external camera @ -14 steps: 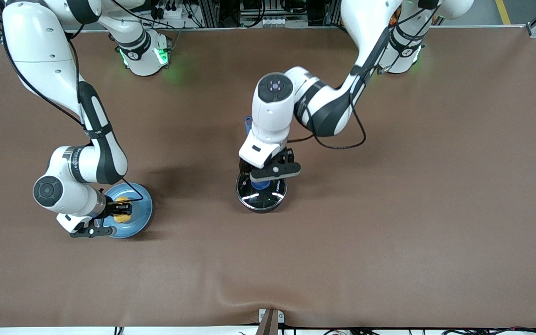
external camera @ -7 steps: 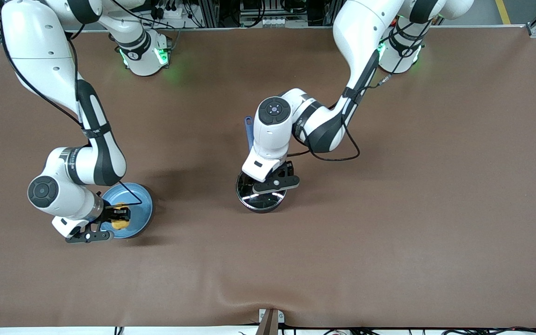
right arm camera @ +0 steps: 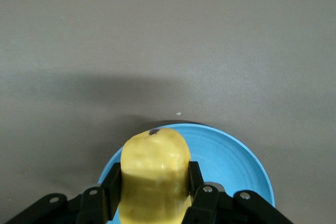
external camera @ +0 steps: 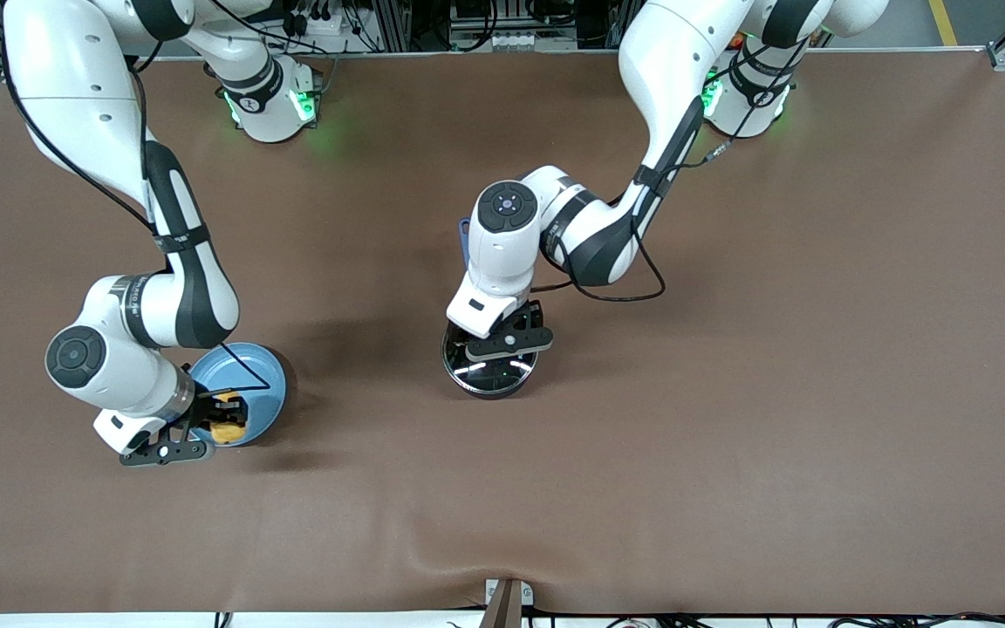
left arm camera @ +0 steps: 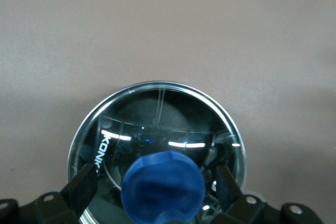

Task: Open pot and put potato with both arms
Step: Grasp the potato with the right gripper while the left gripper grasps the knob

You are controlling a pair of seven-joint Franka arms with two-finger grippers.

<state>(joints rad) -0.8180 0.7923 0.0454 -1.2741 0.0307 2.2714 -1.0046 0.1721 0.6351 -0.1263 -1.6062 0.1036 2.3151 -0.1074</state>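
The black pot (external camera: pixel 489 373) stands mid-table with its glass lid (left arm camera: pixel 157 124) on and its blue handle (external camera: pixel 465 237) pointing toward the robots' bases. My left gripper (external camera: pixel 495 347) is low over the lid, open, with its fingers (left arm camera: pixel 84 184) on either side of the blue knob (left arm camera: pixel 163 184) and a gap on each side. My right gripper (external camera: pixel 228 412) is shut on the yellow potato (right arm camera: pixel 155 166) and holds it over the part of the light-blue plate (external camera: pixel 251 375) nearer the front camera. The potato (external camera: pixel 226 429) shows partly under the right hand in the front view.
The brown table cover (external camera: pixel 729 392) spreads around both things. The plate (right arm camera: pixel 231 161) lies toward the right arm's end of the table. A cable loops from the left wrist (external camera: pixel 616 292) just above the cover.
My left gripper has come down onto the lid, and the knob now sits between its fingers. My right gripper has carried the potato from the plate's middle toward its nearer edge.
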